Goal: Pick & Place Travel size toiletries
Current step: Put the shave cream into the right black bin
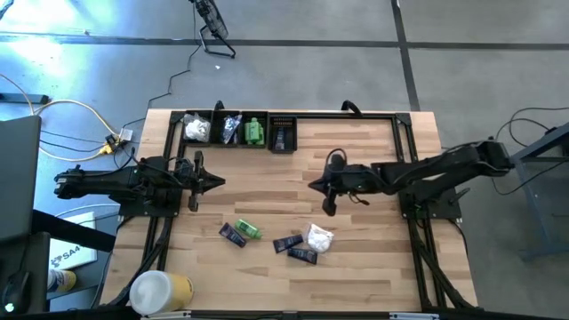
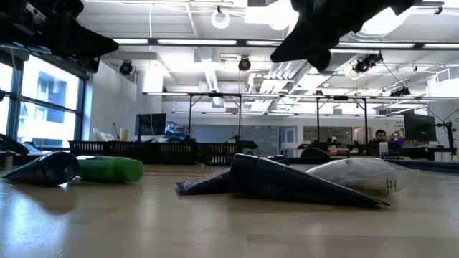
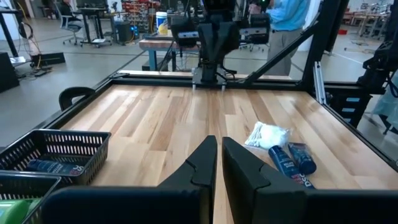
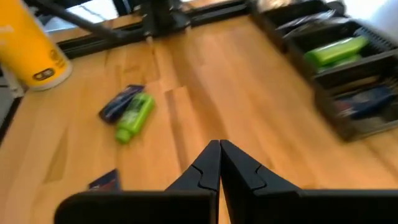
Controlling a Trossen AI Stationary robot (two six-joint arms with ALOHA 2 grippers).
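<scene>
Both claws hung shut and empty above the worktop's middle, the left gripper [image 1: 216, 181] toward its left edge, the right gripper [image 1: 316, 185] opposite. A green bottle [image 1: 248, 231], dark sachets [image 1: 295, 248] and a white packet [image 1: 319, 236] lay near the front edge

Between the two arms the middle of the desk [image 1: 284, 169] is bare wood, open for a pincer to pass. Toward the near edge lie obstacles: a green bottle [image 1: 248, 231] touching a dark sachet [image 1: 233, 235], then two more sachets [image 1: 295, 248] beside a white packet [image 1: 319, 236]. Black baskets [image 1: 236, 130] line the far edge. A large cylinder [image 1: 160, 292] occupies the near left corner.
</scene>
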